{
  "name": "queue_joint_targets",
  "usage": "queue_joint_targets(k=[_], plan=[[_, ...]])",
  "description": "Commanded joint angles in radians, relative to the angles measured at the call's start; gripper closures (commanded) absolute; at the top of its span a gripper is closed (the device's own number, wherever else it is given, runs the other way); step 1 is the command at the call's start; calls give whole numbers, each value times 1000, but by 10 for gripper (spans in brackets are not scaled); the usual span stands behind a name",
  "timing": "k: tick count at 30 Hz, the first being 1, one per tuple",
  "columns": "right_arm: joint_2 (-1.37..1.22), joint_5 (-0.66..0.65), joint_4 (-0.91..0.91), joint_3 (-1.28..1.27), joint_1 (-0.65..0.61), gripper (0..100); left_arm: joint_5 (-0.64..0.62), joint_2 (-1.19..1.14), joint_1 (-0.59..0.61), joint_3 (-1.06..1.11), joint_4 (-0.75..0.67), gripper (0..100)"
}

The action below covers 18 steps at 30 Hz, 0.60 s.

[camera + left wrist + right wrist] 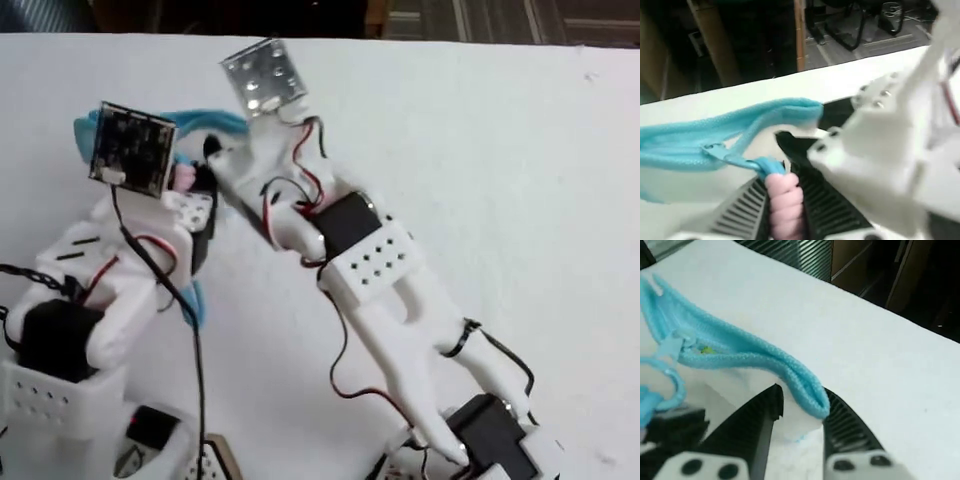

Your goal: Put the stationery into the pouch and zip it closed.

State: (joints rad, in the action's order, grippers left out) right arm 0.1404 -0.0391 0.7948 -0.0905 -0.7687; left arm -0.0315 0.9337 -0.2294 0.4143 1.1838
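1. White table [520, 150] under both arms.
2. Blue pouch [740, 352] lies on it, one end loose between the right pincer [802, 397] jaws; the rest runs away from them, zip partly open.
3. Right pincer: open around that pouch end.
4. Left pincer [782, 182]: closed on pink tag [785, 197], just beside right pincer.
5. Pink tag sits between left jaws, tied to zip's blue loop [762, 165].
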Motion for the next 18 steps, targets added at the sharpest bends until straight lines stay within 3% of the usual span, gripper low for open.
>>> queue_joint_targets(k=[1, 5, 11, 18], plan=[[36, -114, 102, 12, -87, 981, 6, 38, 93, -66, -81, 976], [140, -239, 243, 11, -102, 981, 6, 38, 170, 11, -170, 976], [295, -264, 429, 11, -110, 977, 5, 36, 174, 138, -247, 976], [440, -259, 544, 11, -163, 796, -2, 44, 180, 144, -249, 976]])
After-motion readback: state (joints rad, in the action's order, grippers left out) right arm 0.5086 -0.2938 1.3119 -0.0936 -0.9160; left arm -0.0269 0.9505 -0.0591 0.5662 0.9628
